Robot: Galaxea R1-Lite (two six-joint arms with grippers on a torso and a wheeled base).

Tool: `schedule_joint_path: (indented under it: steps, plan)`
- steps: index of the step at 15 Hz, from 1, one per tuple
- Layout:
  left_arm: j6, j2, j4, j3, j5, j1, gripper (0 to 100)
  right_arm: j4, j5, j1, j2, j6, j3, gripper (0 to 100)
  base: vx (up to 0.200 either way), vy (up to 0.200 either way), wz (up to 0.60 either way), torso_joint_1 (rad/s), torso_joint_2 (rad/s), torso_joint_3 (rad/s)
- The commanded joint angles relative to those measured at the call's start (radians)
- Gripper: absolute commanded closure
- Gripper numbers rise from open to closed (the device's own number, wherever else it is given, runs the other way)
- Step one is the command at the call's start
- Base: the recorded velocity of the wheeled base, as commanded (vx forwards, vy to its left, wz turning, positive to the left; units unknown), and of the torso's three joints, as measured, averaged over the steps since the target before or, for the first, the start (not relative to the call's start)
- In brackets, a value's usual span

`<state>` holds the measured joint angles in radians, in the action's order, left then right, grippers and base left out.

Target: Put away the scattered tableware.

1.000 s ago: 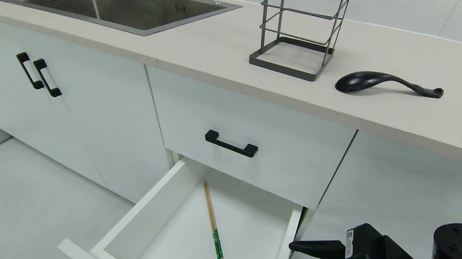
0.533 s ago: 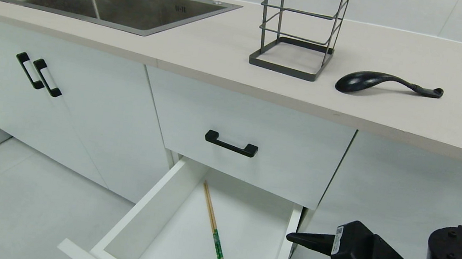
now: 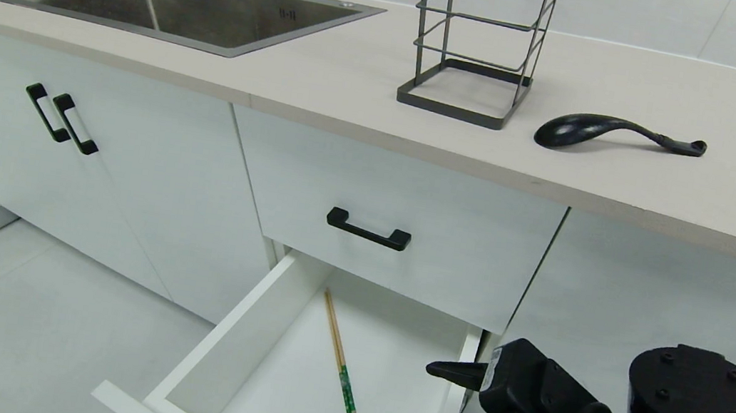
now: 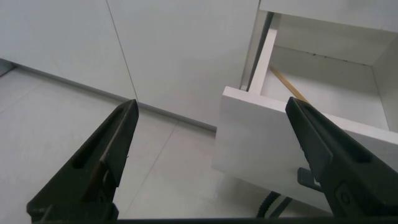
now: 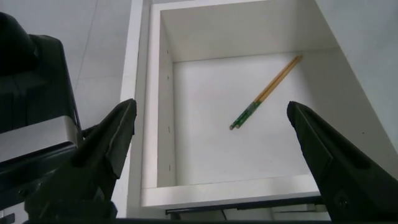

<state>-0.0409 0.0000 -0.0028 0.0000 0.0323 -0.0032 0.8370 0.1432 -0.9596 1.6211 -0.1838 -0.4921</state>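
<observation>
Chopsticks (image 3: pixel 338 354) with green tips lie side by side on the bottom of the open drawer (image 3: pixel 211 350) under the table (image 3: pixel 327 85), nearer its left wall, while a black spoon (image 3: pixel 595 130) rests on the table just right of the wire rack (image 3: pixel 476 49). The right claw (image 5: pixel 208 121) hangs by the drawer's right wall with its fingers spread wide and nothing in them, the chopsticks lying below it and to its left, well apart. The left claw (image 4: pixel 211 106) is also spread wide and holds nothing, low by the drawer's near left corner.
</observation>
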Motion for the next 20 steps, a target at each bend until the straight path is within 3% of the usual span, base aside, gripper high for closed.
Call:
schedule_joint_path:
  steps: [1, 4, 9, 20]
  plan:
    - [-0.001, 0.0, 0.0, 0.0, 0.0, 0.0, 0, 0.001, 0.001, -0.002, 0.017, 0.0, -0.005, 0, 0.0, 0.0, 0.0, 0.0, 0.0, 0.0]
    - [-0.001, 0.0, 0.0, 0.0, 0.0, 0.0, 0, -0.001, 0.001, -0.002, 0.017, 0.0, -0.005, 0, 0.0, 0.0, 0.0, 0.037, -0.05, -0.011]
    - [-0.001, 0.0, 0.0, 0.0, 0.0, 0.0, 0, 0.001, 0.001, -0.002, 0.017, 0.0, -0.006, 0, 0.0, 0.0, 0.0, 0.235, -0.12, -0.124]
    - [-0.001, 0.0, 0.0, 0.0, 0.0, 0.0, 0, -0.003, 0.001, -0.002, 0.025, 0.003, -0.023, 0, 0.0, 0.0, 0.0, 0.187, -0.54, -0.208]
